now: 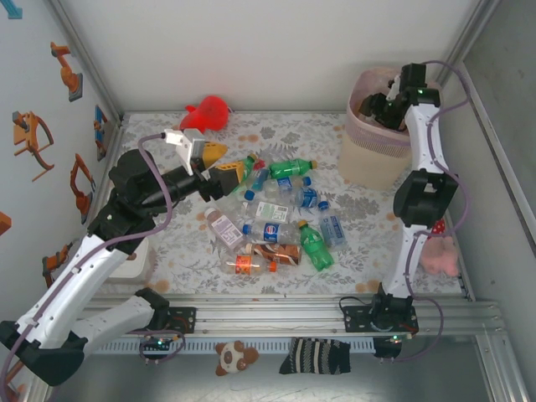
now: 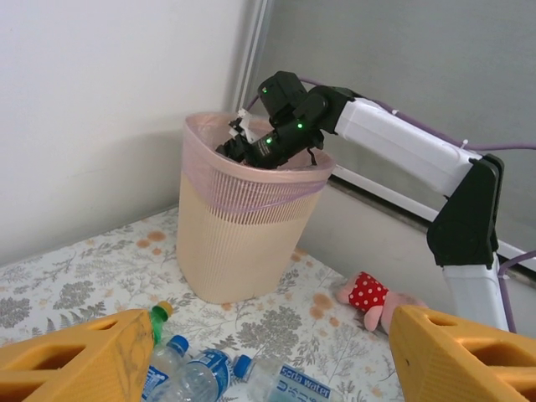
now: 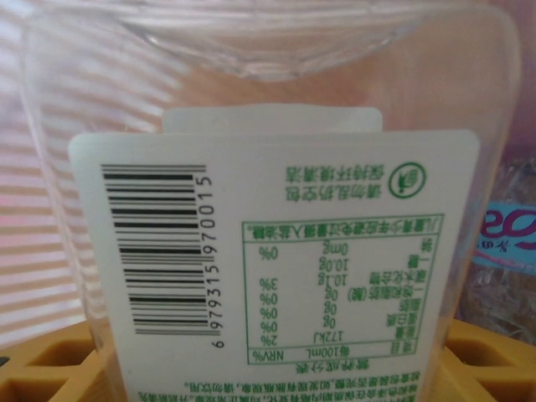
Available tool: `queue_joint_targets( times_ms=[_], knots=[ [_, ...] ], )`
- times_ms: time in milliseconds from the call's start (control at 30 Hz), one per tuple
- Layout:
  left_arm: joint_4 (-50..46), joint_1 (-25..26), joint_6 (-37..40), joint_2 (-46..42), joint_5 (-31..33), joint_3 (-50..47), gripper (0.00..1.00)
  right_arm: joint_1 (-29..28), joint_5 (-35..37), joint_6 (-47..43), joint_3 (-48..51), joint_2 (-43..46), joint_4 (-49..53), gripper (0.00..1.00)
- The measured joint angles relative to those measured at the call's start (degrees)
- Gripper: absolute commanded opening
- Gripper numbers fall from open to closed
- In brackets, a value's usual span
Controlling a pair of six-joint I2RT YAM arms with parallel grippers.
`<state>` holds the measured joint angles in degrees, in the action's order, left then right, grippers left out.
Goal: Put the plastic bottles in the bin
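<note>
The right gripper [image 1: 378, 107] grips a clear bottle [image 3: 276, 209] over the bin [image 1: 368, 163]. If it lets go off-centre, the bottle may hit the rim and fall outside. The left gripper [image 1: 222, 165] hangs open near the loose bottles [image 1: 276, 219].

Robot test cell in a lab. The table [image 1: 368, 213], under a floral cloth, is boxed in by white panels [image 1: 268, 50] behind and at both sides; left arm [image 1: 84, 268] and right arm [image 1: 419, 197] are bolted to an aluminium rail [image 1: 276, 311] at its near edge. On the table: loose bottles [image 1: 272, 213], a bin [image 1: 368, 163], plush toys [image 1: 207, 113].
</note>
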<state>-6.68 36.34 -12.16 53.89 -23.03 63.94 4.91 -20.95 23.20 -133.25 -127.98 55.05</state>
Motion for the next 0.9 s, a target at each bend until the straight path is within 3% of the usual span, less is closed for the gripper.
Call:
queue_joint_targets(
  times_ms=[300,667,900],
  knots=[
    [-0.3,0.0,-0.7,0.0,1.4,-1.6,0.74,-0.2,0.0,0.0,0.0,-5.6,2.0,0.59],
    [-1.2,0.0,-2.7,-0.1,4.7,-3.7,0.74,-0.2,0.0,-0.4,0.0,-7.5,3.1,0.80],
    [-2.0,0.0,-3.3,0.2,6.0,-3.7,0.74,-0.2,0.9,-0.8,0.0,-6.0,3.5,0.82]
  ],
)
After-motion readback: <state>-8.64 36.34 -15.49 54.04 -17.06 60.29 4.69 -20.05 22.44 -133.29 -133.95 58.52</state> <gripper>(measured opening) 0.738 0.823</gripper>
